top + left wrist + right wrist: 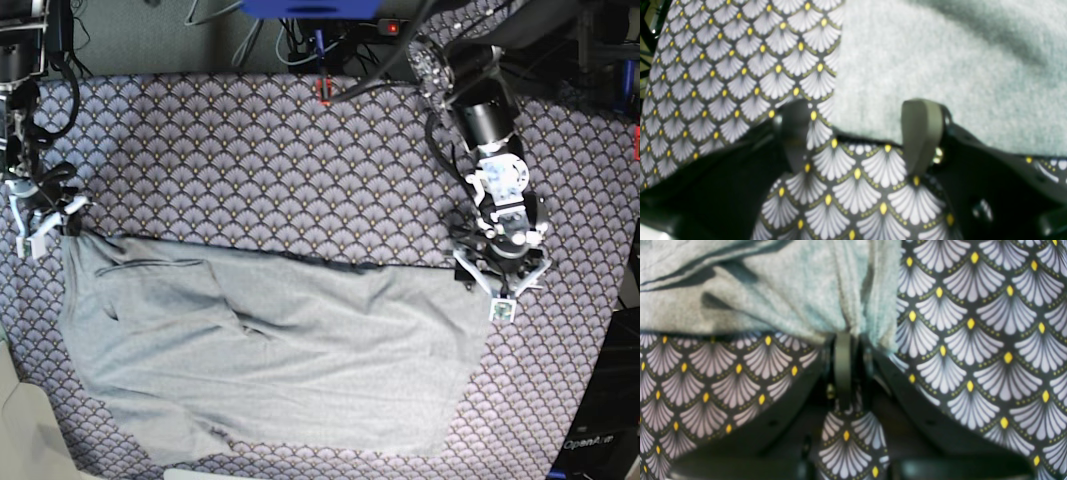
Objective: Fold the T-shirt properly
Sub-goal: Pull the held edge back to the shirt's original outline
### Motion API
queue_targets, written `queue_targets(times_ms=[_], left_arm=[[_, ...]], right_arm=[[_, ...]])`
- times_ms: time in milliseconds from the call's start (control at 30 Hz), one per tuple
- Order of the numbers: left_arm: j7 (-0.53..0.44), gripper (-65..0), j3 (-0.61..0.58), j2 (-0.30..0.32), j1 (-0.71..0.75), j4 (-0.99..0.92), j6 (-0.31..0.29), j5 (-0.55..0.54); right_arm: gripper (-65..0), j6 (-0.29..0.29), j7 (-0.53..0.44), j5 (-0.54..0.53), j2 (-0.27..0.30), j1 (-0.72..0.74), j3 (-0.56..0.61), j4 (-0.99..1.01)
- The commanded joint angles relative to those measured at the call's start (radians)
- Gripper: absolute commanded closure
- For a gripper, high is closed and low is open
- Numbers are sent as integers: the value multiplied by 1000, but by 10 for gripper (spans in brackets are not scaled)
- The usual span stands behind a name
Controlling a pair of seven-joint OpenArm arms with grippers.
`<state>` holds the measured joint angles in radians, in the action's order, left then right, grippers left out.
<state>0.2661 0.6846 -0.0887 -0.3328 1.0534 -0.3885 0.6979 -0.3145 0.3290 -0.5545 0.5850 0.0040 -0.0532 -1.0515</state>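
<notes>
Tablecloth of dark purple fabric with pale fan scallops and yellow dots (300, 170), spread over the whole work surface. On top of it, plain light grey soft-knit T-shirt (270, 350), lying mostly flat across the lower middle of the base view, long axis running side to side between the two arms. Upper edge fairly straight with a thin dark line; lower left portion rumpled, with a few diagonal creases and a loose fold near the middle.

Key relation for the next move: each upper corner of the shirt sits right at an end effector. Far-left corner in the base view bunched up at the right gripper (42, 215); far-right upper corner just beside the left gripper (498, 285). Neither arm clearly nearer overall; each at its own corner.

Right gripper (843, 340): jaws together, clamped on a pinched ridge of grey cloth, visibly gathered and drawn into the closed fingers in the right wrist view.

Left gripper (860, 133): jaws well apart, holding nothing. In the left wrist view, one finger (922, 133) over the shirt's edge, the other over bare tablecloth, so the hem line passes between them. Actual contact with the cloth impossible to tell from these views.

Judged as an early stage: one corner secured, the other not yet gripped, likely calling for a descent and closure on that edge.
</notes>
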Motion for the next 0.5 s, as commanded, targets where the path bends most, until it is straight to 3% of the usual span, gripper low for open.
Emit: queue_targets(times_ms=[0,200,267,333,467], left_arm=[[-15,-424,-3,4,-22,1,6,-5],[-17,-419,-4,30,-30,-132,7,-5],[-17,-388,-6,31,-30,-161,7,-5],[-17,-314,-7,31,-29,-161,7,-5],[-17,-97,-6,31,-24,-161,7,-5]], right_arm=[[-25,15,40,23,25,-3,-4,1],[-25,15,40,23,25,-5,-4,1],[-25,15,40,23,25,-5,-4,1],[-25,15,42,23,25,-5,-6,1],[-25,15,42,23,25,-5,-9,1]])
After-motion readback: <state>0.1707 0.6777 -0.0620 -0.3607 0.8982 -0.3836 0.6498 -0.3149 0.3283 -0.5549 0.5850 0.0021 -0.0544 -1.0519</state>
